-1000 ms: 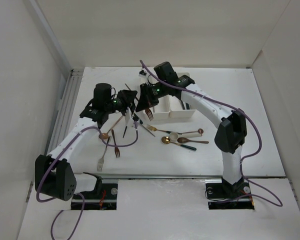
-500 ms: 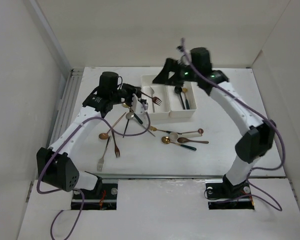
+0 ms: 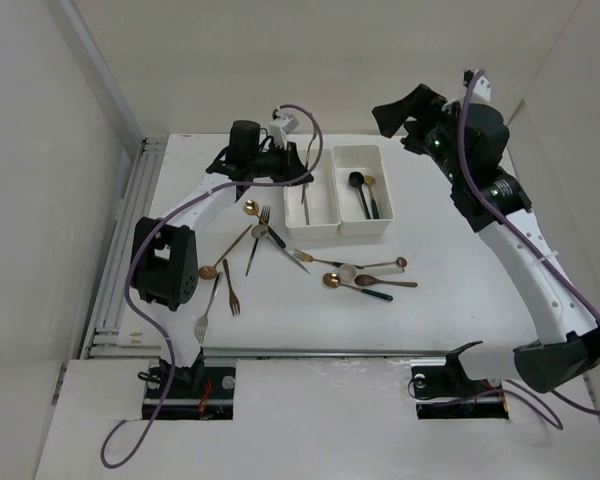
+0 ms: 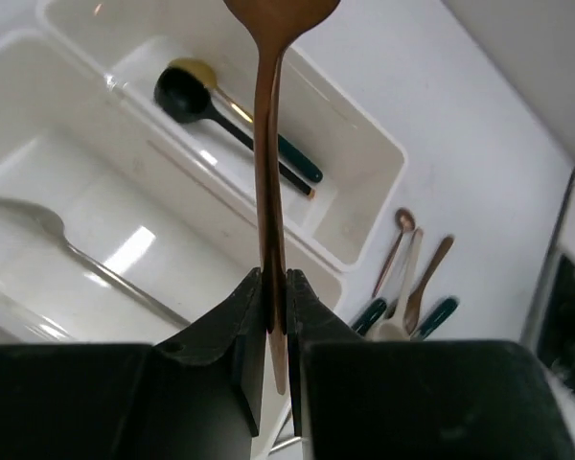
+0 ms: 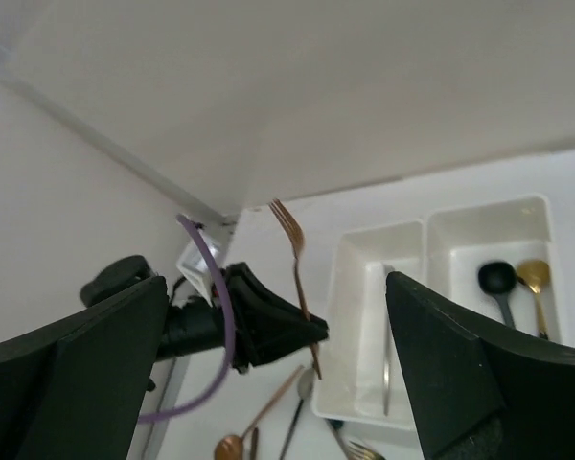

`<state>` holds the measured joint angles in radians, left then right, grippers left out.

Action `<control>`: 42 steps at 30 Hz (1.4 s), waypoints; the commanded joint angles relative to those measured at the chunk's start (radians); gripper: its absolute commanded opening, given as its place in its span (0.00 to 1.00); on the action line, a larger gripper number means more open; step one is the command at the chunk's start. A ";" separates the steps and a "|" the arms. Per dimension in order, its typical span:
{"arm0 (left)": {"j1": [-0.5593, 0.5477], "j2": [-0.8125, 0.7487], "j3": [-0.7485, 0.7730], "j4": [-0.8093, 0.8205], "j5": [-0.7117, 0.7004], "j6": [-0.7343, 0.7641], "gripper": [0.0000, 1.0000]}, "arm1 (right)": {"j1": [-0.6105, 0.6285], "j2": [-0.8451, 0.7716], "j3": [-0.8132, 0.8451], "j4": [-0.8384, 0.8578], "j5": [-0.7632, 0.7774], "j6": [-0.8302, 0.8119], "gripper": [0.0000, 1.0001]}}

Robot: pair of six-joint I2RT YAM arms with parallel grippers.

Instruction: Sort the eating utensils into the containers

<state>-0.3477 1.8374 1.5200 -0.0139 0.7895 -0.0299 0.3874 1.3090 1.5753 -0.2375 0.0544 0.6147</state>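
Note:
My left gripper (image 4: 276,287) is shut on the handle of a copper fork (image 4: 268,144), held upright with its tines up (image 5: 289,225). It hangs over the left edge of the two joined white containers (image 3: 323,228). The left bin (image 4: 38,144) holds one silver utensil (image 4: 67,244). In the right bin (image 4: 383,153) lie a black spoon (image 4: 182,96) and a gold spoon (image 4: 199,70). My right gripper (image 3: 410,112) is raised high at the back right, open and empty. Several loose utensils (image 3: 365,278) lie on the table in front of the bins.
More utensils lie left of the bins: a gold spoon (image 3: 250,208), a copper spoon (image 3: 208,270), a copper fork (image 3: 232,295) and a silver fork (image 3: 202,325). White walls close in the table. A slotted rail (image 3: 125,240) runs along its left edge.
My right gripper opened, let go of a fork at the left bin and swung up to the back right. The left gripper carried the copper fork right to the left bin.

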 commanded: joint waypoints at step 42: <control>0.176 -0.173 -0.425 -0.337 -0.664 0.321 0.45 | 0.122 0.035 -0.132 -0.172 -0.070 -0.162 1.00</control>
<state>-0.1627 1.6577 1.0801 -0.4088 0.1059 0.2623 0.4858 1.3415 1.4380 -0.4530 0.0113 0.4664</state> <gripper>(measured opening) 0.447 0.998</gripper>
